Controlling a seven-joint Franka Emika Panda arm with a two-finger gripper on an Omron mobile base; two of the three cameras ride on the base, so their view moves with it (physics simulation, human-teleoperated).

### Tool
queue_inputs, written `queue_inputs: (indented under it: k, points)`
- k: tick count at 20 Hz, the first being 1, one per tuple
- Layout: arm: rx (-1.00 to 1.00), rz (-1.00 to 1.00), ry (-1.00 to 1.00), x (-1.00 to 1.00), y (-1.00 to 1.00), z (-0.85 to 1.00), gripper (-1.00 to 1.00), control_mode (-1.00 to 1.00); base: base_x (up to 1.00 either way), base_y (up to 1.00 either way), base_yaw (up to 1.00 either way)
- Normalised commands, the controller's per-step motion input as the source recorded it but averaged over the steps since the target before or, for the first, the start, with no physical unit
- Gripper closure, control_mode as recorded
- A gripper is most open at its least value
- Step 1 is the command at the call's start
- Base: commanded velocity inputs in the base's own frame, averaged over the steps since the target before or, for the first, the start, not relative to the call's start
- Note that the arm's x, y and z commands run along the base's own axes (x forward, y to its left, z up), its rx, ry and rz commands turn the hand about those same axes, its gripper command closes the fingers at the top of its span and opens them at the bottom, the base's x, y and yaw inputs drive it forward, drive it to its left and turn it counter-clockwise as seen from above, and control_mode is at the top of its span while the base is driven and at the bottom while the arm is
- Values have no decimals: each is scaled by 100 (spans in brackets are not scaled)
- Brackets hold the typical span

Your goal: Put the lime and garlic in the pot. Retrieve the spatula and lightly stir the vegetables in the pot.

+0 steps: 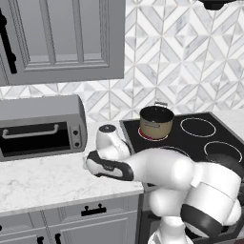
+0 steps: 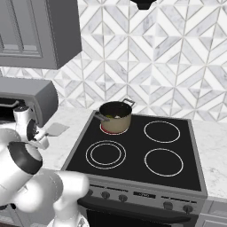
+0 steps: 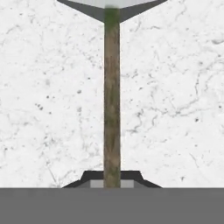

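Note:
In the hand view the spatula's thin brown handle [image 3: 112,100] runs straight up to its pale blade [image 3: 112,3] over the marble counter. My gripper [image 3: 112,180] has a dark finger pressed against each side of the handle's near end, so it is shut on it. In the right base view the gripper [image 2: 41,140] is by the toaster oven, with the spatula's blade [image 2: 56,129] sticking out toward the stove. The tan pot [image 1: 156,123] [image 2: 116,117] stands on the stove's back left burner, a small greenish patch showing inside; lime and garlic cannot be told apart.
A grey toaster oven [image 1: 40,126] [image 2: 33,99] sits on the counter left of my hand. The black stove [image 2: 137,153] has three bare burners. Wall cabinets [image 1: 62,38] hang above the counter, and my own arm [image 1: 157,169] crosses low in front.

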Motion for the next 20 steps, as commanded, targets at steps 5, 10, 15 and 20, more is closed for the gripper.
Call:
queue_inputs:
  k: [5, 10, 15, 20]
  points:
    - [6, 0, -24, -52, -65, 100, 100, -100, 0, 0, 0]
    - [28, 0, -3, -23, -95, 87, 100, -100, 0, 0, 0]
    - [51, 0, 0, -12, -100, 97, 100, -100, 0, 0, 0]
    - [73, -7, 9, 16, -89, 100, 100, -100, 0, 0, 0]
